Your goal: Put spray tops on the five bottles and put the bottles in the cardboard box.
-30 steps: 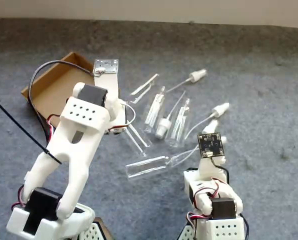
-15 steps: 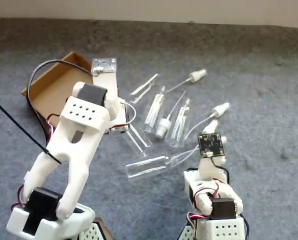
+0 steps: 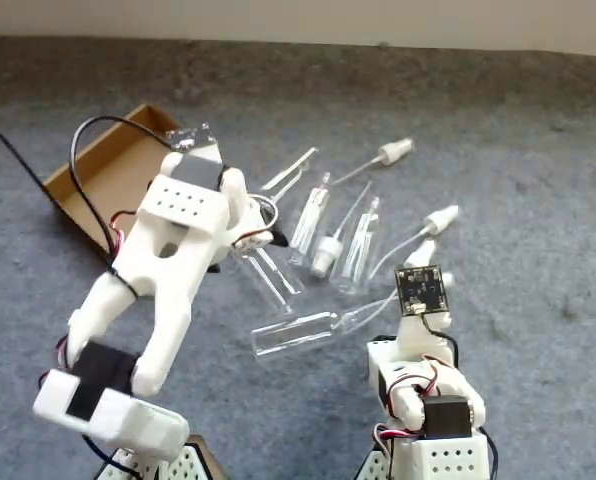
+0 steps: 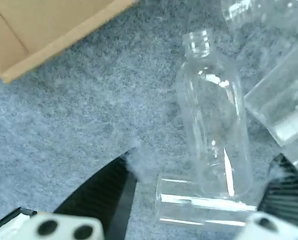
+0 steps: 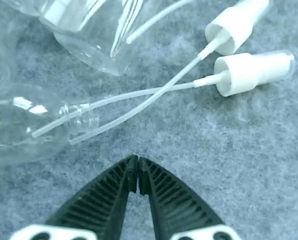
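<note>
Since the earlier frame the left arm is swung inward and its gripper (image 4: 199,200) is lowered over a clear bottle (image 4: 214,115) lying near the cardboard box (image 4: 39,30). Its jaws are spread astride the bottle's base. The right gripper (image 5: 138,175) is pressed closed, empty, near two spray tops (image 5: 251,72).

The left gripper (image 4: 204,165) had its black jaws wide apart on either side of 1 clear, capless bottle (image 4: 214,115) lying on grey carpet (image 4: 89,110), its base against a 2nd bottle (image 4: 199,205) lying crosswise. A cardboard box (image 4: 34,35) corner sat farther off.
</note>
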